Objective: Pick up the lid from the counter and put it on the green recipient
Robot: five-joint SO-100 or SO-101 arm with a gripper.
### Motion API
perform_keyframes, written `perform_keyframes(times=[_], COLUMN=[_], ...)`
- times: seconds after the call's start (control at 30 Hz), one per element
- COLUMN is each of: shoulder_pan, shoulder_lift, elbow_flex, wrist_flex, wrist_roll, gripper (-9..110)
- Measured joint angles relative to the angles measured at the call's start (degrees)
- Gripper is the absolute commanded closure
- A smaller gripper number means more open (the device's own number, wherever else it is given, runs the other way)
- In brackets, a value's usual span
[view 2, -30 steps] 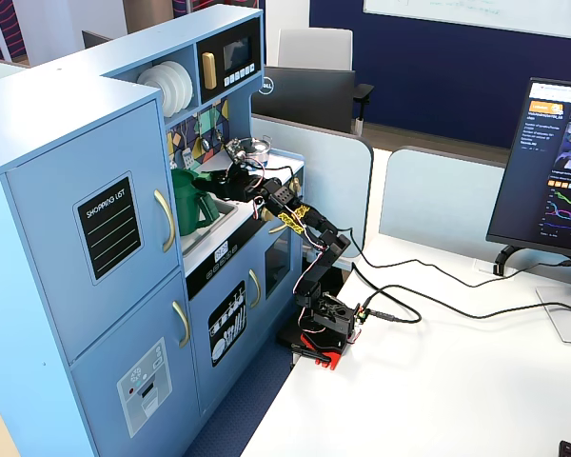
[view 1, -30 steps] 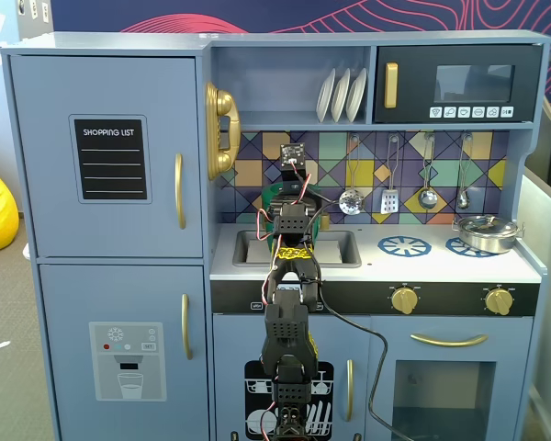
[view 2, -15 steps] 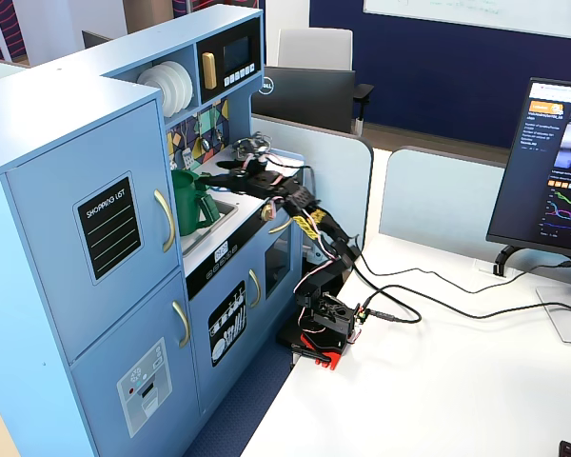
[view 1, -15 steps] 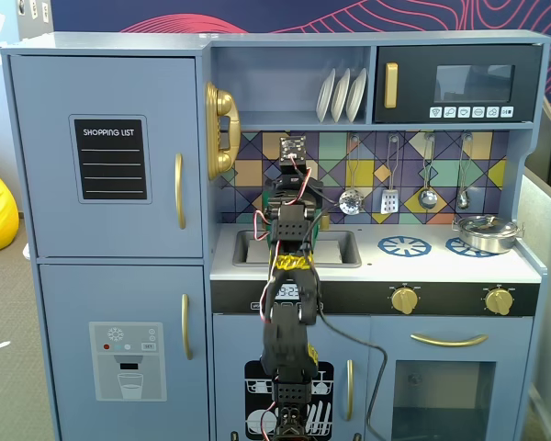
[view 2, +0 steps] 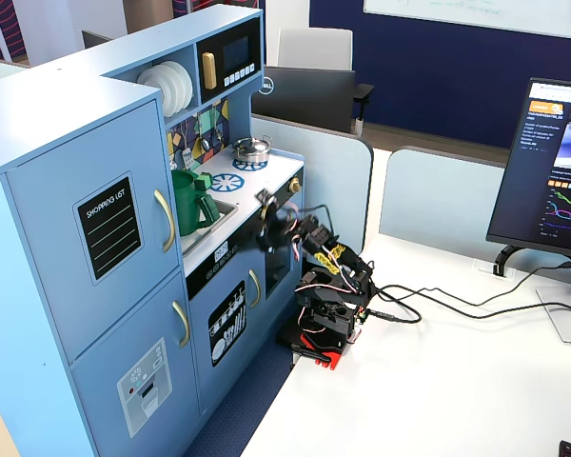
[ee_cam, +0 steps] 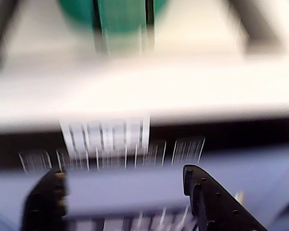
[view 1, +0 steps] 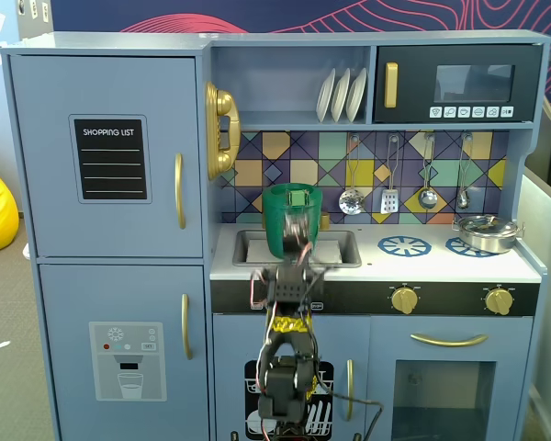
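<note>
The green recipient (view 1: 285, 225) stands in the sink of the toy kitchen; it also shows in the other fixed view (view 2: 188, 202) and blurred at the top of the wrist view (ee_cam: 120, 14). The green lid (view 1: 297, 196) appears to lie on its mouth, with the small tab sticking up (view 2: 202, 181). My gripper (view 1: 298, 241) is in front of the counter's edge, just short of the recipient, and blurred by motion. In the wrist view the gripper (ee_cam: 120, 180) is open and empty, with its two black fingers (ee_cam: 212, 202) wide apart.
A shiny steel pot (view 1: 485, 231) sits on the right burner, with a blue burner ring (view 1: 404, 245) beside it. The white counter edge (ee_cam: 135, 96) runs across the wrist view. The arm's base (view 2: 324, 328) stands on a white desk with cables and a monitor (view 2: 552, 162).
</note>
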Motion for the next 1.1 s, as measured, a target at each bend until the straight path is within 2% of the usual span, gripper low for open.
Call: perform_keyframes(times=[0.17,0.33,0.47,0.63,1.1], shoulder_pan=[-2.37,-2.11,-2.64,-3.87,-1.58], shoulder_lift=[4.57,8.61,12.57,13.89,14.41], elbow_flex=[18.63,29.27,30.94,30.94,30.94], wrist_flex=[0.53,4.22,13.18,22.76,23.38], wrist_roll=[-0.79,2.72,7.82,9.4,7.47], gripper=[100,99,99,99,99])
